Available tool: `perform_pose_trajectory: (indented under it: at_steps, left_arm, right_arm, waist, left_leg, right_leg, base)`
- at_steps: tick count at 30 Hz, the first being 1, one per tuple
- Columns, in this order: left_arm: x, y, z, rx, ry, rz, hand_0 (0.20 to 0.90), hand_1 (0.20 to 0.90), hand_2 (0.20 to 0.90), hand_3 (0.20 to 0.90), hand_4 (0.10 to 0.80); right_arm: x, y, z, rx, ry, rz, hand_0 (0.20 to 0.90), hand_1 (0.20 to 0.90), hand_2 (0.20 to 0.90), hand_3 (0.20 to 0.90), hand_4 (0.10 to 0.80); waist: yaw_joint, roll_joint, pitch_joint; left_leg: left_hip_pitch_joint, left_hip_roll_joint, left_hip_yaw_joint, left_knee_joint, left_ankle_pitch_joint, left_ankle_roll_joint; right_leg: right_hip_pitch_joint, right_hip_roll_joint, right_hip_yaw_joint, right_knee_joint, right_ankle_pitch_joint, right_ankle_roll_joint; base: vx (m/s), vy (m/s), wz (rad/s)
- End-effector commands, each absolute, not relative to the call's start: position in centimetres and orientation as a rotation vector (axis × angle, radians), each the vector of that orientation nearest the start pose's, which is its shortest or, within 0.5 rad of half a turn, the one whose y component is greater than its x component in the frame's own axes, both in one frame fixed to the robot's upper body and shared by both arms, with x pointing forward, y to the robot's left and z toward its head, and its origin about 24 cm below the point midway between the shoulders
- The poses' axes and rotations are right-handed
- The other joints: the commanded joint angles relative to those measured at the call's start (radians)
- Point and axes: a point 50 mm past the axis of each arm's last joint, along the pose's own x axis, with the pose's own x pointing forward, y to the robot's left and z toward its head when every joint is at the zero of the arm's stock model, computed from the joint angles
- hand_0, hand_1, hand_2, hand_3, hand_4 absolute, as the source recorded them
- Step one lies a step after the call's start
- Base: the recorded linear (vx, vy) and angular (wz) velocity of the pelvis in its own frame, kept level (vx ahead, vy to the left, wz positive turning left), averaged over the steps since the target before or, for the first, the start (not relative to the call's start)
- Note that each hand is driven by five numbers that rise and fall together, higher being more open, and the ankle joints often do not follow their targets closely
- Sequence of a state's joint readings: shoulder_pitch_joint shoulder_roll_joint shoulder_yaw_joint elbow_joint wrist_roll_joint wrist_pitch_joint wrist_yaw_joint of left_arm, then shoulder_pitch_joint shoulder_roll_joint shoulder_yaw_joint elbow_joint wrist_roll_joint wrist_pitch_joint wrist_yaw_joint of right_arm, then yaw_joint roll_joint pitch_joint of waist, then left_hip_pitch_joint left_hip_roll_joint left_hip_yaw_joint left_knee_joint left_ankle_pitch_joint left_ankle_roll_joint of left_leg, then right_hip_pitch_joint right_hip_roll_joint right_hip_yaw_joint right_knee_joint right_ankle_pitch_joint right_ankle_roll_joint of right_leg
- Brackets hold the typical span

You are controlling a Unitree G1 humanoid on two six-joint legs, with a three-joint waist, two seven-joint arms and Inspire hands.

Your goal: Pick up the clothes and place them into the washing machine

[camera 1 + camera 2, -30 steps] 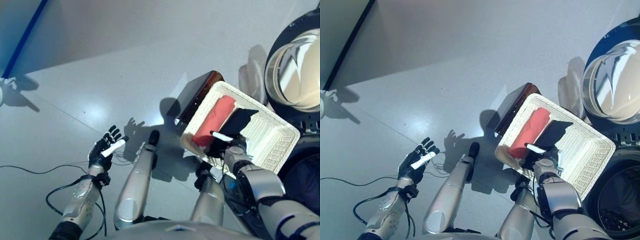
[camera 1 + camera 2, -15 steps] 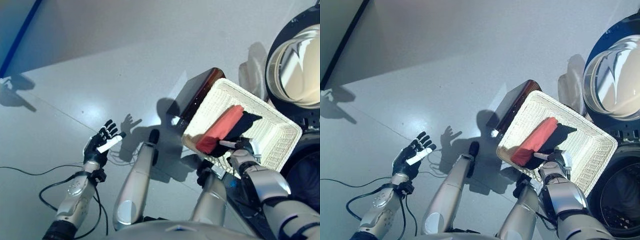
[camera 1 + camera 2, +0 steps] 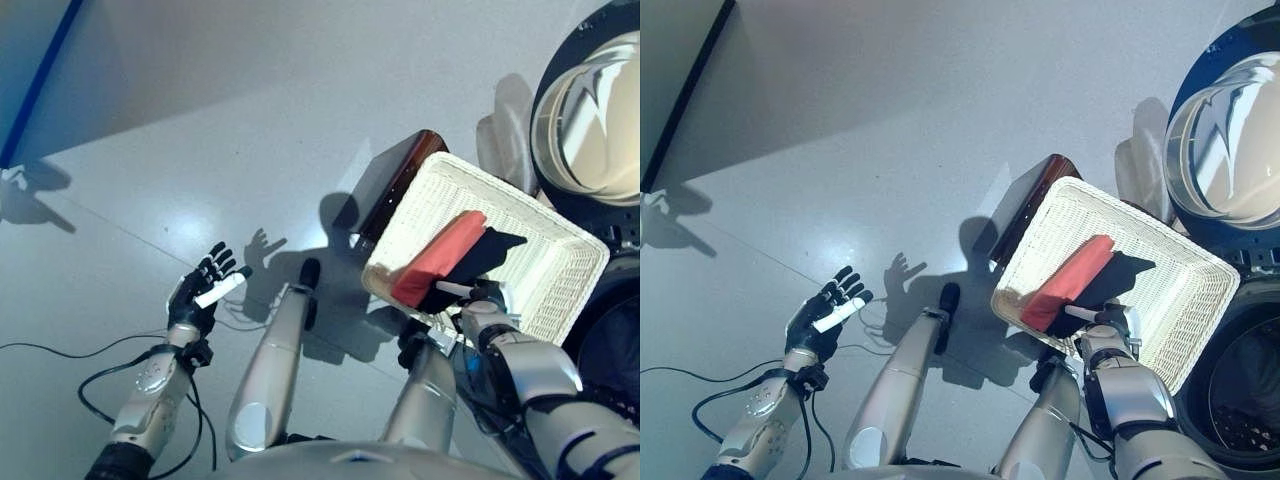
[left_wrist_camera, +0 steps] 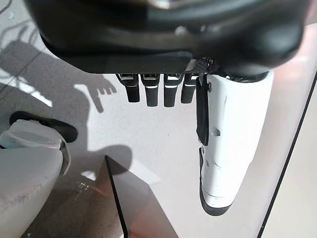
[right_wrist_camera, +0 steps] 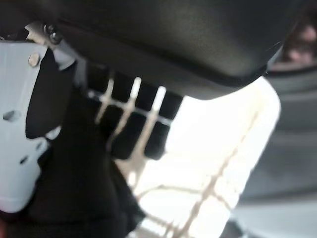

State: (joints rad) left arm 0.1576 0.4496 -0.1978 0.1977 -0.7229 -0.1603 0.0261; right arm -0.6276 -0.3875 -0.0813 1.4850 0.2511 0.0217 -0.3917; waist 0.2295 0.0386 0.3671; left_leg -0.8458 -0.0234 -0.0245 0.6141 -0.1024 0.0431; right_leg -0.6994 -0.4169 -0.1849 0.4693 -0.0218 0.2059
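The right robot hand (image 3: 478, 300) is closed on the black cloth in a white woven rectangular basket (image 3: 560, 275). Inside the basket lie a red folded cloth (image 3: 440, 257) and, touching it, a black cloth (image 3: 485, 250). The round front-loading washing machine (image 3: 590, 110) with its glass door stands just beyond the basket. The left robot hand (image 3: 203, 290) hangs well apart over the floor, fingers spread and empty

Glossy grey floor (image 3: 250, 120), blue stripe (image 3: 40, 80) at edge.
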Motion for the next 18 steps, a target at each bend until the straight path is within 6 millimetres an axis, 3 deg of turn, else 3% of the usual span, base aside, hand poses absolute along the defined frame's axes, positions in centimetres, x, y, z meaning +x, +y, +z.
perform_pose_trajectory:
  at_steps: [1,8,18]
  left_arm:
    - [20.3,24.0,0.3,-0.213,0.139,0.102,0.900,0.900,0.900,0.900,0.800]
    - [19.9,24.1,-0.5,-0.220,0.167,0.125,0.900,0.900,0.900,0.900,0.800]
    - [18.9,23.1,-1.9,-0.267,0.223,0.110,0.900,0.900,0.900,0.900,0.800]
  right_arm:
    - [25.3,-34.5,-3.1,0.028,0.646,-0.996,0.200,0.200,0.200,0.200,0.300]
    - [25.9,-37.0,0.0,0.273,0.387,-1.147,0.200,0.200,0.200,0.200,0.300]
    - [25.0,-39.5,1.9,0.455,0.206,-1.274,0.200,0.200,0.200,0.200,0.300]
  waist:
    - [-0.014,0.048,-0.002]
    - [-0.066,0.051,-0.006]
    - [-0.109,0.091,-0.014]
  left_leg:
    - [0.020,0.084,-0.056,-0.122,0.048,-0.118]
    - [0.065,0.106,-0.015,-0.161,0.063,-0.125]
    - [0.117,0.116,0.021,-0.233,0.090,-0.136]
  right_leg:
    - [0.006,-0.012,0.027,0.006,0.002,0.008]
    - [0.009,0.004,0.068,-0.040,0.027,0.005]
    - [0.009,0.011,0.103,-0.078,0.042,0.009]
  base:
    - [0.008,0.014,-0.25]
    - [-0.009,0.015,-0.28]
    - [-0.006,0.005,-0.20]
